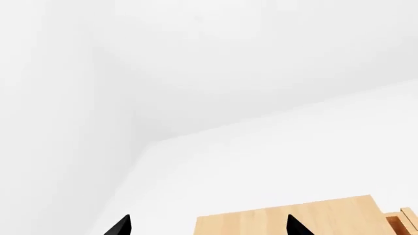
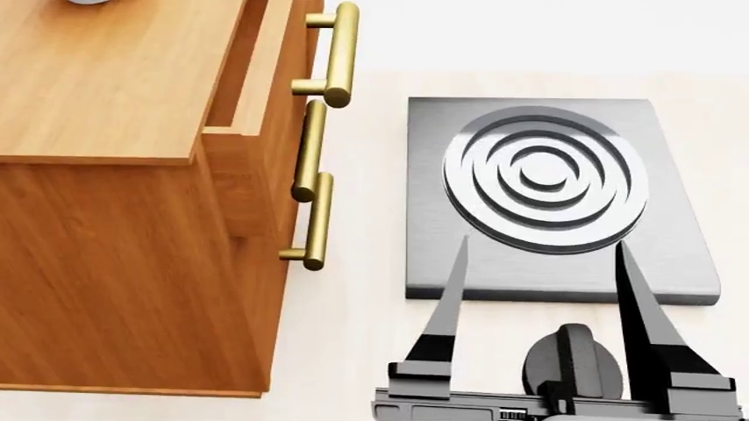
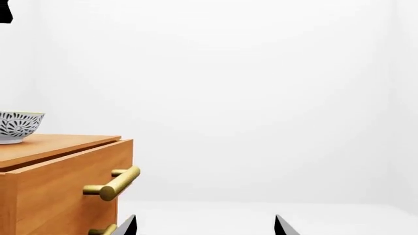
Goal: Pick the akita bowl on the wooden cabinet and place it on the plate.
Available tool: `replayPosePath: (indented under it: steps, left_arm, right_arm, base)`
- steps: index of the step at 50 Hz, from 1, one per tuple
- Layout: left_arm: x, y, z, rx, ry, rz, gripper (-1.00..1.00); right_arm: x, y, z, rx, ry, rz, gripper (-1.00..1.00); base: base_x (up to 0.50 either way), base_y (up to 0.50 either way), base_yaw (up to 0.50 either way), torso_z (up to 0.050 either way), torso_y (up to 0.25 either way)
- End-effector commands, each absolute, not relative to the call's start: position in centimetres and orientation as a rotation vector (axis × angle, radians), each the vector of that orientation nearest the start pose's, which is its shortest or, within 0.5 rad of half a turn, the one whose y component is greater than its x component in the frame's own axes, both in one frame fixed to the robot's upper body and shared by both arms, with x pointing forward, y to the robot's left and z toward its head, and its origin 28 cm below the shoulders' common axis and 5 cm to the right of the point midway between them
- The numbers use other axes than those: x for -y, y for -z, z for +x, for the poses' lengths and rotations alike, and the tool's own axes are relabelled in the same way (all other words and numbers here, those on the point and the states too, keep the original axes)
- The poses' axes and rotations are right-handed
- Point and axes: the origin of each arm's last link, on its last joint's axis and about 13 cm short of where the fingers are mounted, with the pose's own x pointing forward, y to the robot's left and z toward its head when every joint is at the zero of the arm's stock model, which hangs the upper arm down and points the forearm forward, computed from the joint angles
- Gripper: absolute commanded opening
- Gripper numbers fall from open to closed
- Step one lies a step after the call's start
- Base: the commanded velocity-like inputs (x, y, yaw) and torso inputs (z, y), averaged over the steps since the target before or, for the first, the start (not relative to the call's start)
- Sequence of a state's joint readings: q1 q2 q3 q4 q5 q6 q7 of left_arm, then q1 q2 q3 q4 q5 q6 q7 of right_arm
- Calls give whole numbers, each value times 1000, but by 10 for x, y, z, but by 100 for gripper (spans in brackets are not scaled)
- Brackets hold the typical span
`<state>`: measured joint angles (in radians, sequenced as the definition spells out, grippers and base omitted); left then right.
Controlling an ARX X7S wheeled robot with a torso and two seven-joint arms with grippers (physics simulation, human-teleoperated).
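Head view, left to right: the wooden cabinet (image 2: 129, 219) fills the left half of the frame, orange-brown grain, its top running out of the upper left. At the very top left edge a sliver of a round object's foot sits on the cabinet top; too little shows to name it here. The top drawer (image 2: 252, 114) stands pulled out a little. Brass bar handles (image 2: 333, 57) run down the cabinet's front edge near frame centre, three in view. Right of the cabinet, apart from it on the pale floor, lies the grey square stove (image 2: 550, 197) with raised concentric rings. At the bottom right my right gripper (image 2: 538, 263) points up-frame, its two dark fingers (image 2: 448, 298) spread wide apart, nothing between them, tips lying over the stove's near edge.

Left wrist view: mostly white walls. Lower right shows a pale wooden block (image 1: 294, 215); I cannot tell which furniture it is. My left gripper (image 1: 207, 226) shows only two black fingertips at the bottom edge, set apart, nothing held.

Right wrist view: the akita bowl (image 3: 18, 126) sits upright on the cabinet (image 3: 58, 186) top at the left edge of the frame, blue-grey floral pattern outside, cut off by the frame. Below it a brass handle (image 3: 117, 183) sticks out from the drawer front. My right fingertips (image 3: 127, 226) show at the bottom edge, apart, well clear of the bowl. The plate is in none of the views.
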<state>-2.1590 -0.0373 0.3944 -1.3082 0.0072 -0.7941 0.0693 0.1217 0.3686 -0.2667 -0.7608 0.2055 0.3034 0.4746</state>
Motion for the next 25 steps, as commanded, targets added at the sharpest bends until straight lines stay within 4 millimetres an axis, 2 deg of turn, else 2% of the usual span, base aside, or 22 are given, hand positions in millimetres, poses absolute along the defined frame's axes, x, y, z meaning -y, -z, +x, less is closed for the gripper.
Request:
replayPosePath:
  steps: [1,12,13,25]
  left_arm:
    - [-229,-508,352,85,-165,349,100]
    - [-227,-518,347,135,-152,337,100]
    - [-227,-520,347,152,-108,298,100]
    - [-228,-521,346,164,-135,312,100]
  right_arm:
    - [91,-159,191,491,32,-29,100]
    - [91,-160,191,492,28,-30,100]
    - [91,-160,191,492,28,-30,100]
    - [91,-159,190,491,28,-29,100]
  base:
    - [0,0,0,0,0]
    - [0,0,0,0,0]
    - [0,0,0,0,0]
    - [0,0,0,26,-246]
